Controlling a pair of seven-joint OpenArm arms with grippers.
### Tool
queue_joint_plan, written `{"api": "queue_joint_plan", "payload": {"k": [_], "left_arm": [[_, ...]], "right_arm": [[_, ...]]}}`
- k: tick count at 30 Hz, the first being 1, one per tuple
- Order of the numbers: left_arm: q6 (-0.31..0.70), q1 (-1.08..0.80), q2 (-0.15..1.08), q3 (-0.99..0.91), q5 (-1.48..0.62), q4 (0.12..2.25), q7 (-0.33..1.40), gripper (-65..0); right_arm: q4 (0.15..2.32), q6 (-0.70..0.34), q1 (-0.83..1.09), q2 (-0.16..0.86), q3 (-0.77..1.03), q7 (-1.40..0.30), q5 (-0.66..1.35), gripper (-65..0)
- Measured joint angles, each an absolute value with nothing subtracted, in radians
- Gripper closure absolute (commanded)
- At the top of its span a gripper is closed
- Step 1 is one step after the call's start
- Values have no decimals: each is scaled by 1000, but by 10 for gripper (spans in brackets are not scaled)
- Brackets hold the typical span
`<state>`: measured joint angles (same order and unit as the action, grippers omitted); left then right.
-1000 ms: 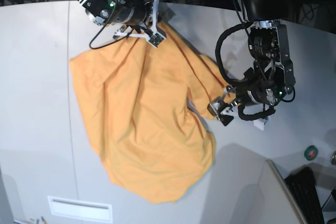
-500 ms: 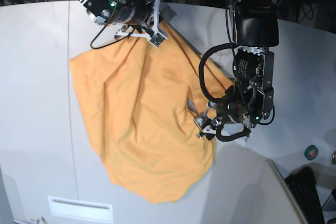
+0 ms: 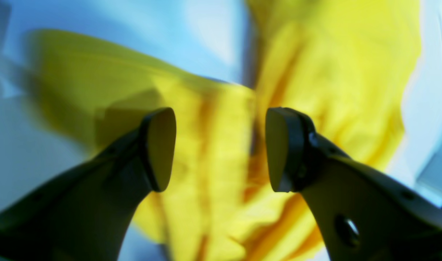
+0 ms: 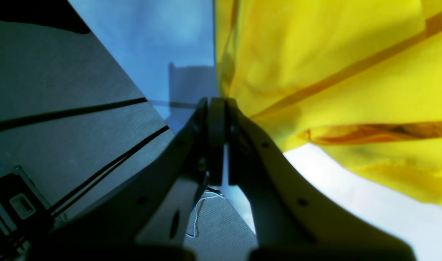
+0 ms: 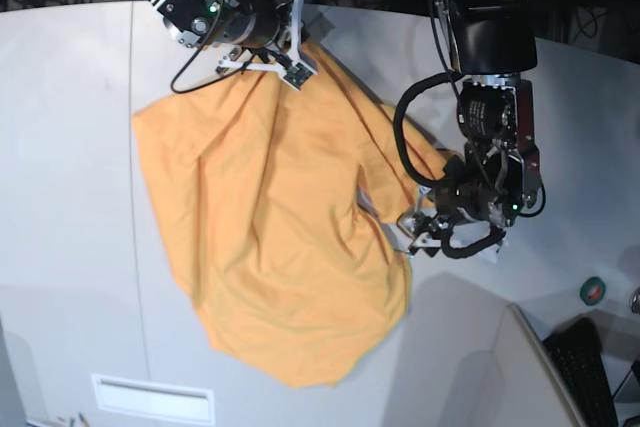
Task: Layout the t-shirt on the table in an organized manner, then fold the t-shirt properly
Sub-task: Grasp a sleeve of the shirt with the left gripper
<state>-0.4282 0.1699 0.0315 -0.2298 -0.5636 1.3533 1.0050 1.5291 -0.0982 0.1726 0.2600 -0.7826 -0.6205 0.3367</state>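
Observation:
The orange t-shirt [image 5: 260, 227] lies spread and creased on the white table [image 5: 70, 147]. My right gripper [image 5: 293, 65] sits at the shirt's far corner. In the right wrist view its jaws are pressed together [image 4: 218, 105], with the t-shirt [image 4: 333, 54] fanning out in taut folds from the tips. My left gripper [image 5: 412, 232] hovers low at the shirt's right edge, by a folded flap. In the blurred left wrist view the jaws stand apart [image 3: 221, 148], the t-shirt [image 3: 333, 72] lies beneath them, and nothing is pinched between the fingers [image 3: 159, 148].
A thin dark seam [image 5: 135, 247] runs down the table on the left. A white slot plate [image 5: 152, 397] sits near the front edge. At the right are a green tape roll [image 5: 593, 291] and a dark keyboard [image 5: 585, 367]. Cables crowd the far edge.
The left arm swung in over the shirt's right edge, then eased back a little to the right, and its jaws narrowed. The right arm and the shirt's far corner stayed put.

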Motion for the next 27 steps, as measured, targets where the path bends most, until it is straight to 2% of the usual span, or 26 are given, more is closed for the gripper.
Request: {"api": "queue_joint_plan", "payload": {"k": [9, 17, 20, 24, 27], "left_arm": [[-420, 187, 20, -227, -576, 1350, 1008, -369], [-419, 213, 21, -229, -570, 1236, 1002, -369], [-369, 216, 20, -229, -570, 1233, 1001, -369], [-366, 219, 22, -229, -570, 1217, 939, -369], [-367, 233, 31, -174, -562, 1138, 930, -369]], "right_arm": [[1530, -98, 173, 257, -783, -621, 336, 0], [1529, -98, 173, 255, -783, -622, 336, 0], [1529, -98, 172, 254, -783, -623, 336, 0], [1529, -98, 172, 255, -783, -623, 336, 0], [1529, -98, 173, 254, -783, -622, 337, 0]]}}
